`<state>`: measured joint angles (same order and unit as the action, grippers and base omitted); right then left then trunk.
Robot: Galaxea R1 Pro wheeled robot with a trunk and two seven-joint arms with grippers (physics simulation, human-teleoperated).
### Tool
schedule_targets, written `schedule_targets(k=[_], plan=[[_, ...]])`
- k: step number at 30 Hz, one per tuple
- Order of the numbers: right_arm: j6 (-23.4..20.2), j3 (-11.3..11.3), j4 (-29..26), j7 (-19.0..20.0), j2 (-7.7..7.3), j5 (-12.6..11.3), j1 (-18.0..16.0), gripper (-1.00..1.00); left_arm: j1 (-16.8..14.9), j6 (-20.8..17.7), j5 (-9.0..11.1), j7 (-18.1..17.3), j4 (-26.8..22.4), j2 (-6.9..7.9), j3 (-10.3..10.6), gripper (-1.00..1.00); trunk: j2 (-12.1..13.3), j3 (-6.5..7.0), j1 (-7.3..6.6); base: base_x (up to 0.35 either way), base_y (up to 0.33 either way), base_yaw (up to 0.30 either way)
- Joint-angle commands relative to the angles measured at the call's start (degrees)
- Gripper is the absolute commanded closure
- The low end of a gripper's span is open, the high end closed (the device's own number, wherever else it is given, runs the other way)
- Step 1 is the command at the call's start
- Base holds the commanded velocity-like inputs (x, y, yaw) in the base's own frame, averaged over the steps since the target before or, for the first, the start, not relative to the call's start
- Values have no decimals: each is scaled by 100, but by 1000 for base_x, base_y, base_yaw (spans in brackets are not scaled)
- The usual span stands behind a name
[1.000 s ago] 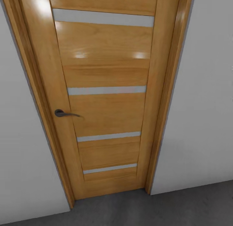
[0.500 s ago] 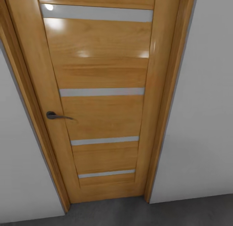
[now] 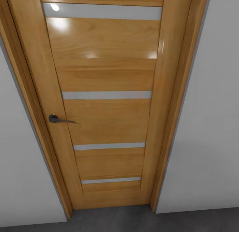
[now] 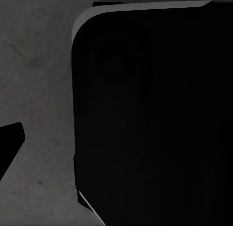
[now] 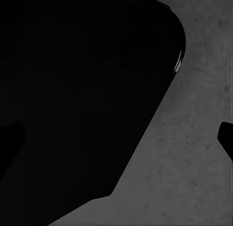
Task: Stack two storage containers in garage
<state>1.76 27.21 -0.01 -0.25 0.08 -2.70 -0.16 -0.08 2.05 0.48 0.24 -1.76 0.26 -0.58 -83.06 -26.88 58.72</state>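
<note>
Door (image 3: 106,102) shut, handle (image 3: 59,119) on its left side, white walls (image 3: 205,132) flanking, floor (image 3: 132,220) below, gripper states unclear.

Closed orange wooden door (image 3: 109,75) set in a matching frame (image 3: 176,109).
Dark lever handle (image 3: 59,119) at the door's 9 o'clock; pale horizontal strips (image 3: 107,95) cross the panel; white walls (image 3: 212,125) at 3 and 9 o'clock.

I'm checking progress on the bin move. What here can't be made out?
- Door, head view: its top is cut off by the picture's edge; what lies behind it is hidden, as it is closed.
- Left wrist view: a black rounded body hides most of the grey floor.
- Right wrist view: a black shape likewise covers the floor.
- Whether the fingers are open or shut.
</note>
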Motion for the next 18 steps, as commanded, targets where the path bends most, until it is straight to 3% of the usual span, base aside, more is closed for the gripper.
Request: schedule_targets(k=[1, 18], plan=[[17, 31, 5, -2, 1, -29, -2, -100, -1, 15, 5, 2, 0, 3, -4, -100, -2, -5, 1, 171, -106, 1], [17, 30, 6, -4, 1, -29, -1, -100, -1, 15, 5, 2, 0, 9, -5, -100, -2, -5, 1, 276, -120, 0]])
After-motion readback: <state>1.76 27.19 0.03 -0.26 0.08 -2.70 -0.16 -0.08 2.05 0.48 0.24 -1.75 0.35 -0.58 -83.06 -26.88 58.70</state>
